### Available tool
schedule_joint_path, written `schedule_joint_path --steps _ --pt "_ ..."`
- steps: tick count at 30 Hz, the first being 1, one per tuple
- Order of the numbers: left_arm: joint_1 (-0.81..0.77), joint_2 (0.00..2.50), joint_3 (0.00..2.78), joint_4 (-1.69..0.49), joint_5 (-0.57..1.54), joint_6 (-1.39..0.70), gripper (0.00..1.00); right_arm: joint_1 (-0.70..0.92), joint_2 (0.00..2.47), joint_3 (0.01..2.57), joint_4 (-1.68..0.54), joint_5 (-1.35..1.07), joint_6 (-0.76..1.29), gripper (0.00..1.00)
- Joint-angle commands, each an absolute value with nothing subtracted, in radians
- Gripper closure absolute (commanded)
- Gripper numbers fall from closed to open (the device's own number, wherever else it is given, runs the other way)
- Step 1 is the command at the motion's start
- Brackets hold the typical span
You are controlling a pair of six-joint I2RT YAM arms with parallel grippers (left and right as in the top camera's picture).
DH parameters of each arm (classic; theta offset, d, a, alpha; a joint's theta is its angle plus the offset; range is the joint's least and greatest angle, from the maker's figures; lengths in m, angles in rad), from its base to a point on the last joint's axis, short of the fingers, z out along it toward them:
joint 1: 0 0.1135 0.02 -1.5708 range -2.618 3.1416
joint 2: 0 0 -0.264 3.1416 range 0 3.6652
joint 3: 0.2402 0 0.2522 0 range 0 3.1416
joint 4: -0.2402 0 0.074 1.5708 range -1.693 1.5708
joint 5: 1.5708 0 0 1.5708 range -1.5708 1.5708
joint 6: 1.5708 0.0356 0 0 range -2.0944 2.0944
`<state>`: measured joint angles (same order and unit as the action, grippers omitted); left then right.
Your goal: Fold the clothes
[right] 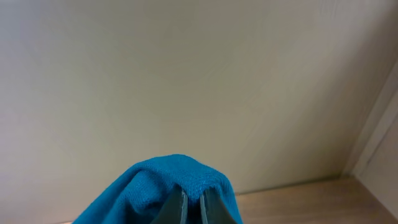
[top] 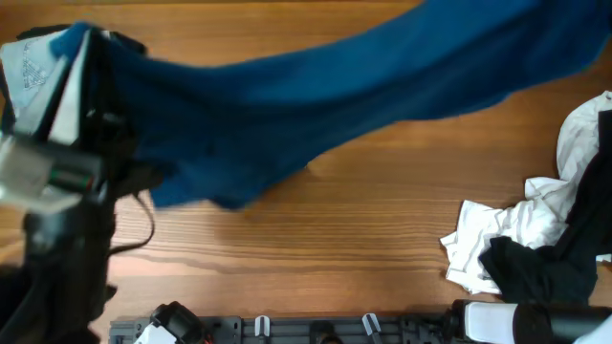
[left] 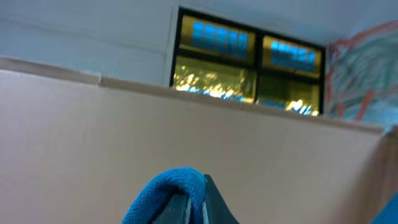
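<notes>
a: well, the blue shirt hangs in a long band over the table, stretched from the far left corner up to the top right edge. it sags lowest left of centre, and i can't tell if it touches the wood there.
b: and the left gripper?
a: jaws pinched tight on a fold of the shirt. in the left wrist view the cloth bulges over the fingers, right at their tips.
b: same on the other side?
a: yes, the right gripper is clamped on another bunch of that blue fabric, which humps just above its narrow gap. the overhead view cuts that end off.
b: the other clothes?
a: a white piece and a black piece lie crumpled on the table's right side, the black overlapping the white.
</notes>
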<state>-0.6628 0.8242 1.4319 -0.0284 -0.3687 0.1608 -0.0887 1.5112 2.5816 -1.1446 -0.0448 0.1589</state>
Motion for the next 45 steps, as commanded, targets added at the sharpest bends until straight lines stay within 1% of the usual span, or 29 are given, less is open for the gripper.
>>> schedule_joint_path --steps 1,7,11,16,18,22,23,24,26,31,33,36,38,40,43,45 --pt "-0.709 0.803 1.446 -0.014 -0.367 0.181 0.96 -0.093 1.476 2.606 -1.14 -0.076 0.151 0.96" --pt "-0.709 0.849 1.446 0.044 -0.411 0.234 0.96 -0.093 1.503 2.606 -1.196 -0.092 0.161 0.96" --pt "-0.704 0.925 1.446 0.084 -0.558 0.274 0.96 -0.093 1.563 2.605 -1.24 -0.107 0.182 0.96" --pt "-0.616 1.113 1.446 0.088 -0.612 0.281 0.96 -0.093 1.71 2.605 -1.312 -0.208 0.191 0.96" --pt "-0.579 1.198 1.446 0.12 -0.612 0.281 0.96 -0.093 1.765 2.605 -1.314 -0.216 0.183 0.96" --pt "-0.486 1.41 1.446 0.455 -0.615 0.287 0.96 -0.093 1.856 2.605 -1.206 -0.219 0.186 0.96" --pt "-0.463 1.464 1.446 0.576 -0.627 0.289 0.96 -0.093 1.864 2.605 -1.179 -0.219 0.187 0.96" --pt "-0.444 1.524 1.446 0.707 -0.634 0.327 0.96 -0.093 1.87 2.605 -1.138 -0.218 0.186 0.96" --pt "-0.439 1.581 1.448 0.812 -0.633 0.417 0.96 -0.093 1.87 2.605 -1.076 -0.196 0.191 0.96" --pt "-0.429 1.624 1.449 0.834 -0.619 0.57 0.96 -0.093 1.87 2.605 -0.994 -0.135 0.181 0.96" --pt "-0.411 1.621 1.449 0.869 -0.619 0.576 0.96 -0.093 1.87 2.605 -0.992 -0.136 0.184 0.96" --pt "-0.401 1.616 1.456 0.867 -0.62 0.599 0.96 -0.081 1.871 2.605 -1.003 -0.138 0.18 0.96" --pt "-0.405 1.616 1.456 0.808 -0.638 0.599 0.96 -0.074 1.871 2.605 -1.016 -0.139 0.18 0.96" --pt "-0.43 1.616 1.455 0.696 -0.692 0.599 0.96 -0.064 1.871 2.605 -1.035 -0.138 0.177 0.96" --pt "-0.493 1.612 1.455 0.575 -0.801 0.599 0.96 -0.055 1.871 2.605 -1.068 -0.138 0.159 0.96" --pt "-0.548 1.597 1.455 0.506 -0.83 0.598 0.96 -0.055 1.871 2.605 -1.09 -0.138 0.159 0.96"
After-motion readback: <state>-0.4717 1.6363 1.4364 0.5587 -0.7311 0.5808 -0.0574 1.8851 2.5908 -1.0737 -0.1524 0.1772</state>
